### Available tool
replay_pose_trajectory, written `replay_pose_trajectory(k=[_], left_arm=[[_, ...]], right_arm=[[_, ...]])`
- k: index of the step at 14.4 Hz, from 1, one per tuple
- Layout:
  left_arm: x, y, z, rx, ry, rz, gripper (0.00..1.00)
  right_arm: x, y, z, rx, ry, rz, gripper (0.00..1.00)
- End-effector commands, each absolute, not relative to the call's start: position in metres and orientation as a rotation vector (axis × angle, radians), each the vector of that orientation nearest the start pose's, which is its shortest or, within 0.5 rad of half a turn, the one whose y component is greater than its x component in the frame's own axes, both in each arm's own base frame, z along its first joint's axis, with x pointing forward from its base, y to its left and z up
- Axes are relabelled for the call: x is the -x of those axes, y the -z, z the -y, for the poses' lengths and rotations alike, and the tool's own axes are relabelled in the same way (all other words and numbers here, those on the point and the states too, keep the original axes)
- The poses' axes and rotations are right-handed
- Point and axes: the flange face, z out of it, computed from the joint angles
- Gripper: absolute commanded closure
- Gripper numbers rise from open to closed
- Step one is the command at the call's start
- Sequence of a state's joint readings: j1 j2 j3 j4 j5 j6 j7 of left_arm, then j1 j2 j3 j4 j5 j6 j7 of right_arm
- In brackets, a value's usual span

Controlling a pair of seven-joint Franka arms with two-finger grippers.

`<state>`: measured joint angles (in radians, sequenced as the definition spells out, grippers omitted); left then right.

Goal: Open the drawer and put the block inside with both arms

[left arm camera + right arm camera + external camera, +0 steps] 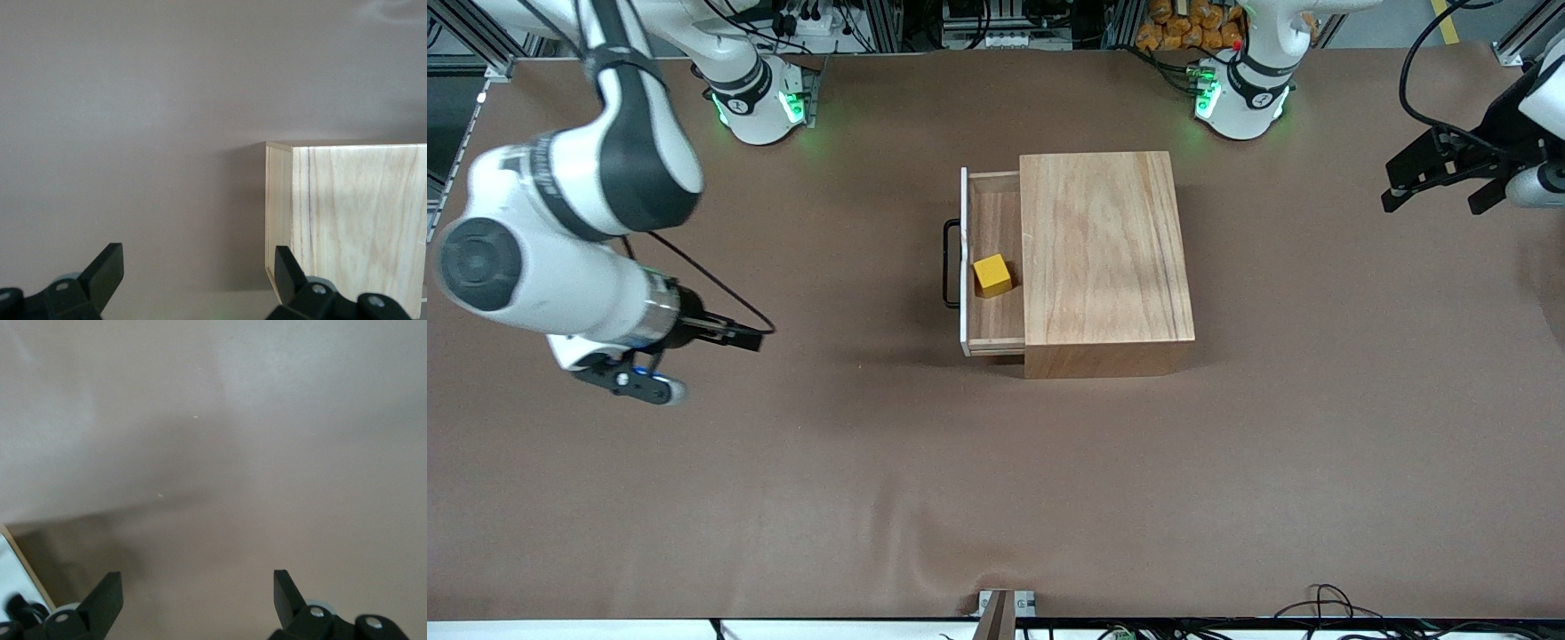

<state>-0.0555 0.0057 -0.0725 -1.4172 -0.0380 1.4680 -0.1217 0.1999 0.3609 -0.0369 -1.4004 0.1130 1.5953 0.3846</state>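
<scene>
Fingers of both grippers spread wide, grasping nothing. Front view: right gripper (725, 336) over bare table (996, 498) toward right arm's end, partly blurred; left gripper (1440, 182) at left arm's end, arm cut off by frame edge. Drawer (994, 267) pulled out of wooden box (1104, 253), rest of tray hidden under box top; block (992, 275) inside drawer. Left wrist view: fingers (107, 270) apart, box corner (347, 213) visible, drawer out of sight. Right wrist view: fingers (287, 593) apart over table; pale object at frame edge, possibly drawer front, hard to identify.
</scene>
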Motion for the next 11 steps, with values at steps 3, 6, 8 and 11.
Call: replay_pose_trajectory(k=[3,6,8,11], left_arm=[[-0.541,-0.685,0.075,3.195,0.08,-0.012,0.0],[-0.542,-0.684,0.075,3.195,0.083,-0.011,0.0],[-0.542,-0.684,0.075,3.195,0.083,-0.014,0.0],[-0.542,-0.683,0.077,3.195,0.08,-0.016,0.0]], right_arm=[[-0.619,-0.518,-0.035,3.014,-0.362,-0.076,0.0],[-0.601,-0.536,0.005,2.964,-0.34,-0.026,0.0],[-0.587,-0.546,0.032,2.954,-0.319,-0.036,0.0],[-0.57,-0.565,0.054,2.954,-0.277,-0.088,0.0]])
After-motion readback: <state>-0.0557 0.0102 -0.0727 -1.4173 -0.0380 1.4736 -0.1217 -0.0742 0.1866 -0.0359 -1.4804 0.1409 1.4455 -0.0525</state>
